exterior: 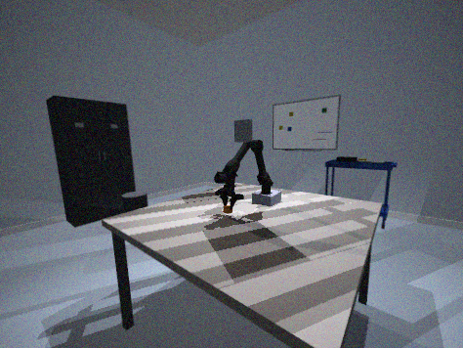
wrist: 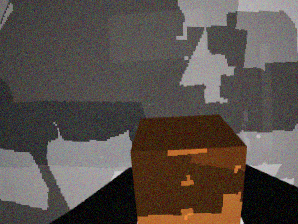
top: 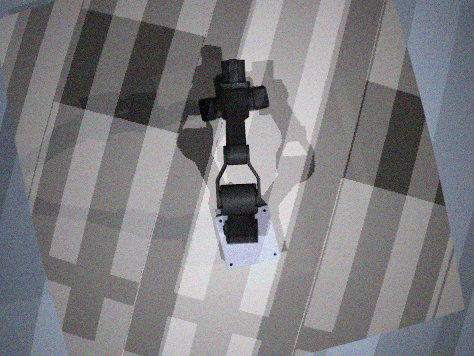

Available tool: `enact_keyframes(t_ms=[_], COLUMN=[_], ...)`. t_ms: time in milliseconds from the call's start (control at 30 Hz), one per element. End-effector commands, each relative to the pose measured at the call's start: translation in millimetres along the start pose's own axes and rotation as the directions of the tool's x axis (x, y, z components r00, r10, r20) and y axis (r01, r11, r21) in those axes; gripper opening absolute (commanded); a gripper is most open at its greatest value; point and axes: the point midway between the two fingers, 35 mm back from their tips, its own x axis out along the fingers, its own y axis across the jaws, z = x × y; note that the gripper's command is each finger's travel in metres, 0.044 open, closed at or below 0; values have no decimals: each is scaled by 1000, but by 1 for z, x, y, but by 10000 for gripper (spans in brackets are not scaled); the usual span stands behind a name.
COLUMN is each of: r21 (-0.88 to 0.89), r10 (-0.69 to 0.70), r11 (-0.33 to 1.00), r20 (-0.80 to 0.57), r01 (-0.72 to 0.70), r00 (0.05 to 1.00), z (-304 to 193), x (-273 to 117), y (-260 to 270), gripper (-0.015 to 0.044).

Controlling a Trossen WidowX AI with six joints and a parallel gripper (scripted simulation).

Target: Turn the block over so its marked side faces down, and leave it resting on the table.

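The bench [top: 320, 295] [exterior: 293, 215] carries the whole work; its top is barred with pale and dark patches, so small outlines on it read poorly. The arm [top: 236, 132] [exterior: 259, 158] reaches from its pale base [top: 250, 255] [exterior: 267, 198] to the far side in the top view, bent high and then down, which presumably lets the jaws [exterior: 228, 204] come at the work from above. The jaws are closed on the block, one finger to its left and one to its right. The grip on opposite sides likely serves to keep the block from slipping while it is turned.

The block [exterior: 228, 209] [wrist: 189, 182] is between the fingertips, low over the bench; whether it touches the surface cannot be told. It is small, box-shaped and orange, shaded to dark brown on its upper face and over much of the face towards the wrist view. Bright orange patches show low on that face and along its upper edge. Edges appear straight and corners square. No mark can be made out with certainty; the marked side is not identified.
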Motion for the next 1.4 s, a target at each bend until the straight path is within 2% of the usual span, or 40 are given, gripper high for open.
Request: enact_keyframes(t_ms=[0, 567, 733, 1367], r21=[1, -6, -7, 2], r10=[3, 2, 1, 1], r11=[1000, 1000, 1000, 1000], r20=[57, 317, 341, 570], r01=[-3, 0, 1, -3], r00=[998, 948, 940, 821], z=[0, -6, -7, -1], x=[0, -1, -1, 33], y=[0, 1, 1, -3], gripper=[0, 0, 0, 0])
